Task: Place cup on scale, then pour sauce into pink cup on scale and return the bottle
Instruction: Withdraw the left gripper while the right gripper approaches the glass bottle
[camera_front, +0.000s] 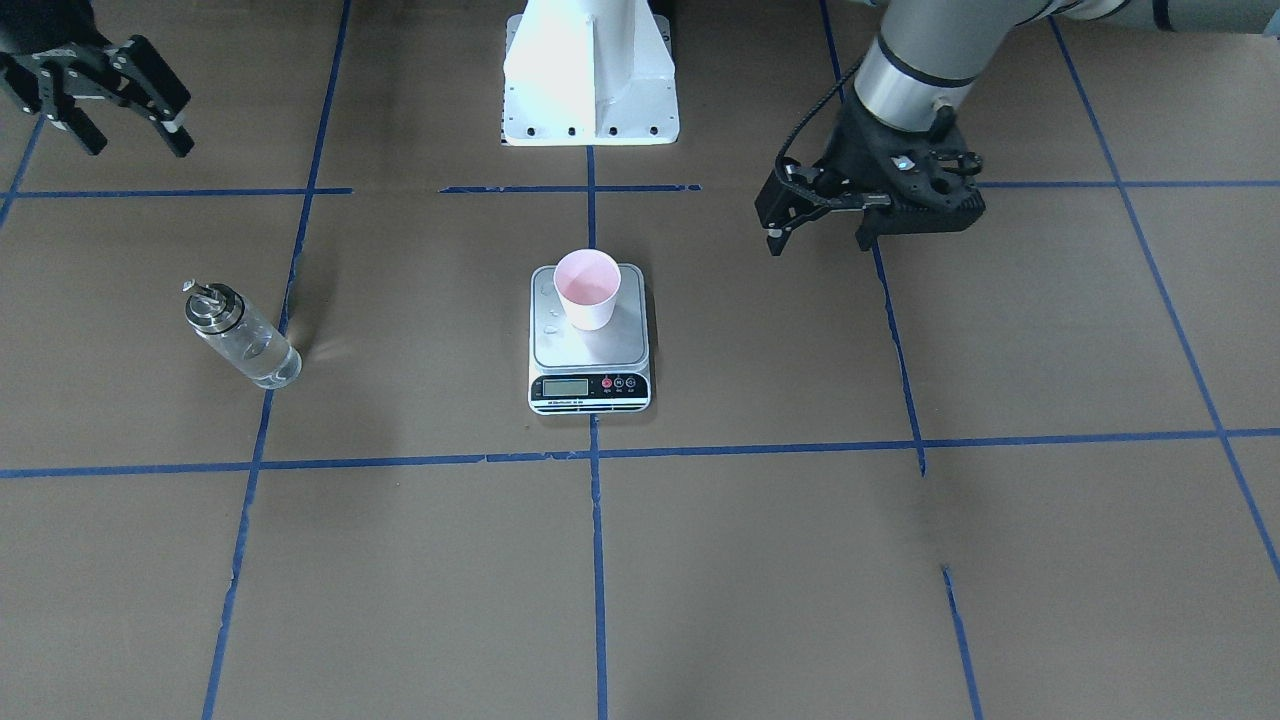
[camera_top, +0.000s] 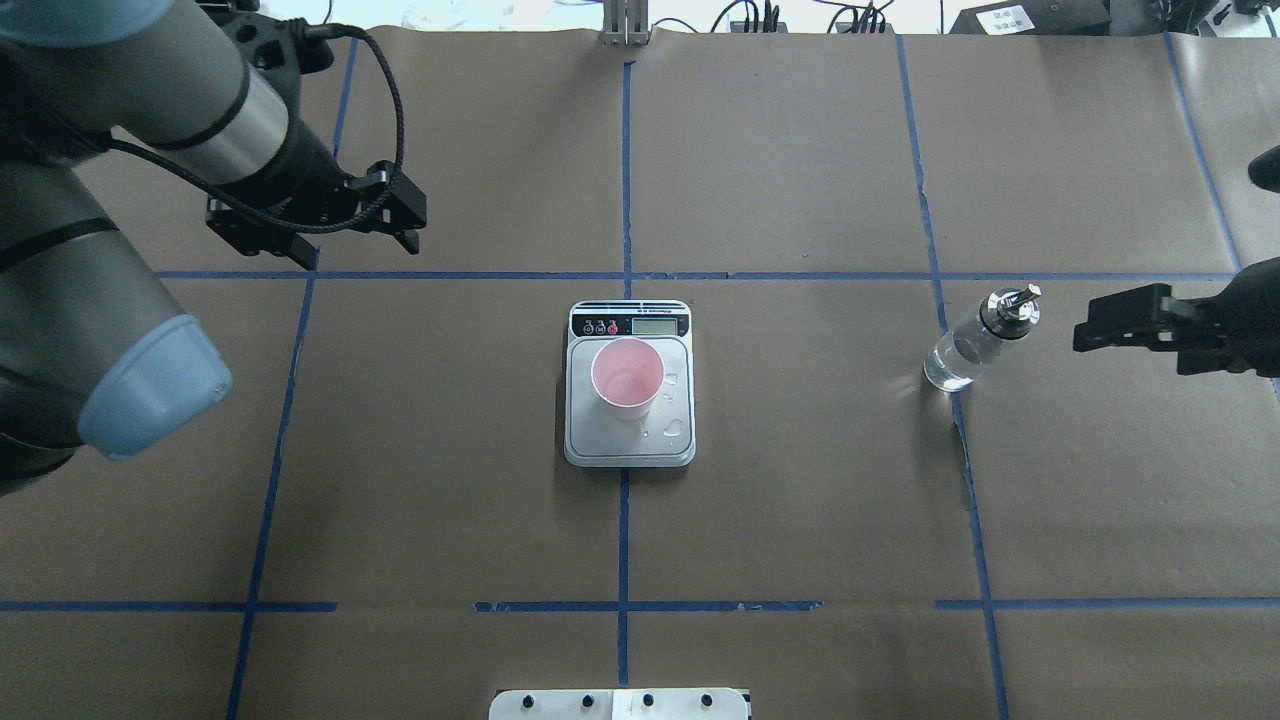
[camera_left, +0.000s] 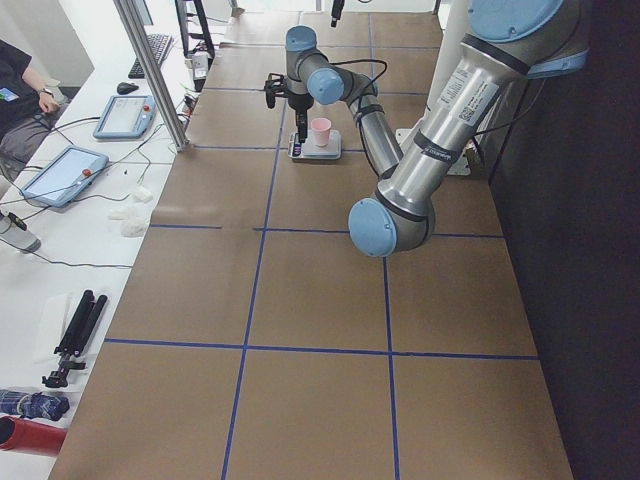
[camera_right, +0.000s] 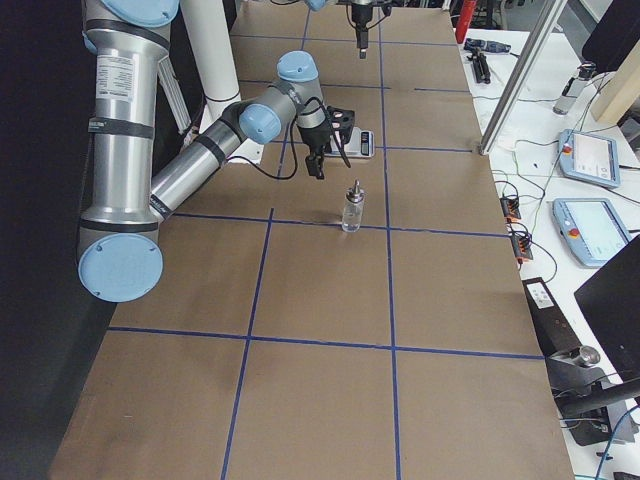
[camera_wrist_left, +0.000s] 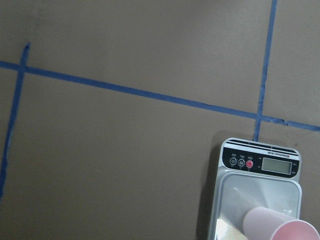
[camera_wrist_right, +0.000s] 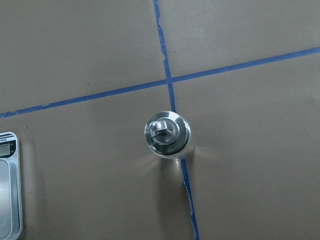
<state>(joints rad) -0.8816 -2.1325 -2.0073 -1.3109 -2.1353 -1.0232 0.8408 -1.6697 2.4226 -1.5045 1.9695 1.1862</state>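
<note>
Right end effector (camera_front: 130, 135), fingers apart and empty, hangs near the upright, shiny metal-capped clear-glass bottle (camera_front: 243, 335), while the tapered pale pink cup (camera_front: 588, 290) stands on the flat brushed-steel scale (camera_front: 590, 352).

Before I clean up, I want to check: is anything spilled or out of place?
Yes. Clear droplets lie on the scale beside the cup, probably a spill from pouring. The bottle stands upright.

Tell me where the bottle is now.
Overhead view: the bottle stands upright on the right, on a blue tape line, between the scale and the right gripper.
</note>
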